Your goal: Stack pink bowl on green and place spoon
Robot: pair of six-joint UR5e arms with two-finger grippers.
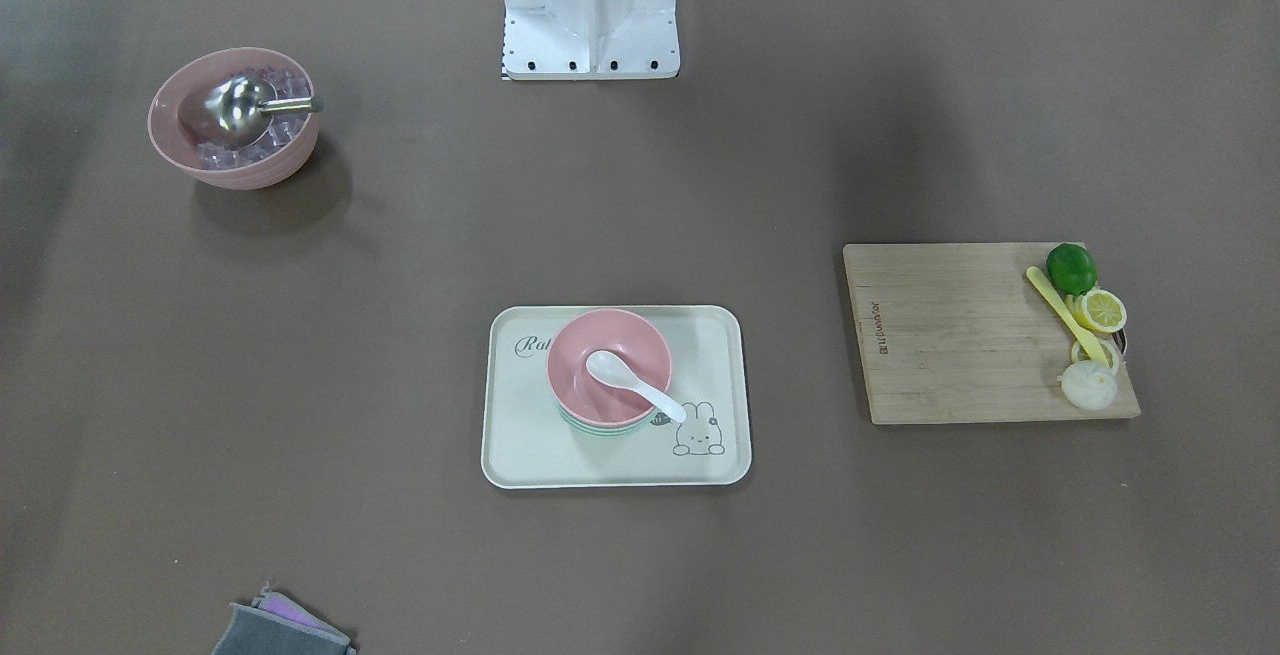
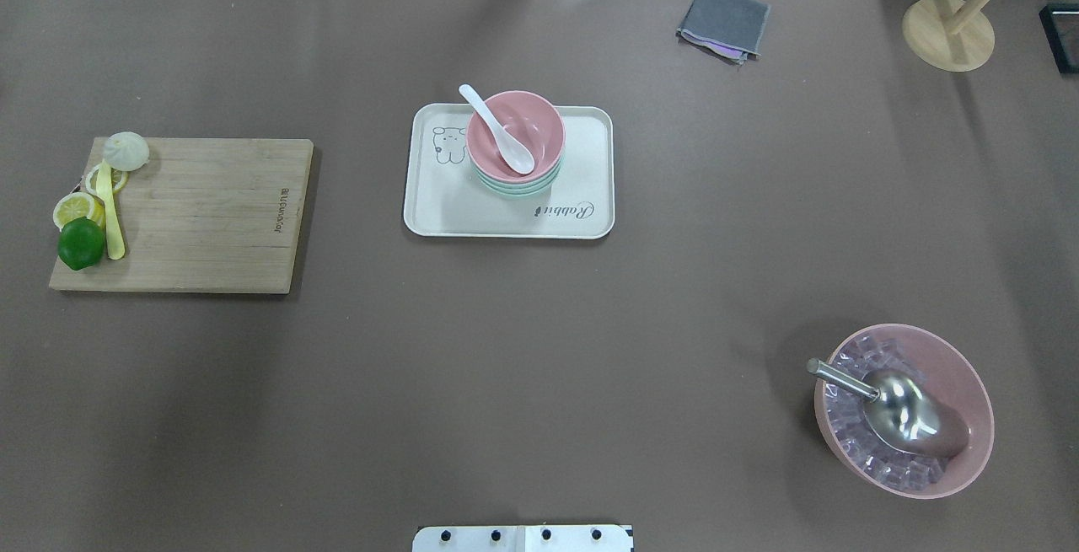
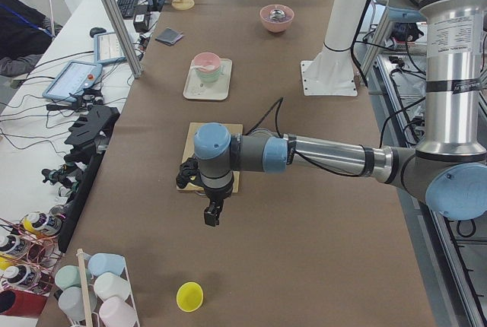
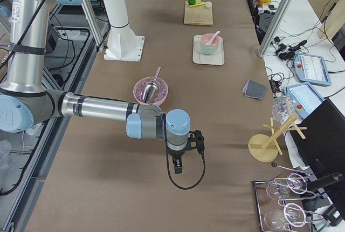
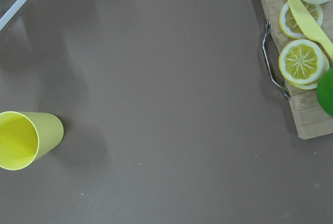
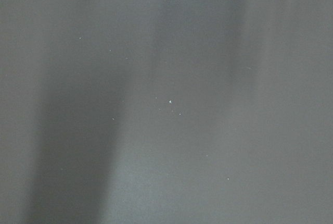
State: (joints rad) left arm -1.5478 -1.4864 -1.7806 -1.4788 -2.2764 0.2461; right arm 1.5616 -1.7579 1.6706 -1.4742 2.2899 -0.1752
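Note:
A pink bowl [image 1: 608, 363] sits stacked on a green bowl [image 1: 598, 429] on a cream rabbit tray [image 1: 520, 435] at mid-table. A white spoon [image 1: 635, 387] lies in the pink bowl with its handle over the rim. The stack also shows in the overhead view [image 2: 539, 126]. My left gripper [image 3: 211, 217] hangs over bare table past the cutting board, far from the tray. My right gripper [image 4: 178, 166] hangs over bare table beyond the ice bowl. Both show only in the side views, so I cannot tell whether they are open or shut.
A large pink bowl of ice cubes [image 2: 904, 409] holds a metal scoop [image 2: 893, 404]. A wooden cutting board [image 2: 194, 215] carries a lime, lemon slices, a yellow knife and a bun. A grey cloth [image 2: 723, 21], a wooden rack [image 2: 948, 29] and a yellow cup [image 5: 23, 139] stand apart.

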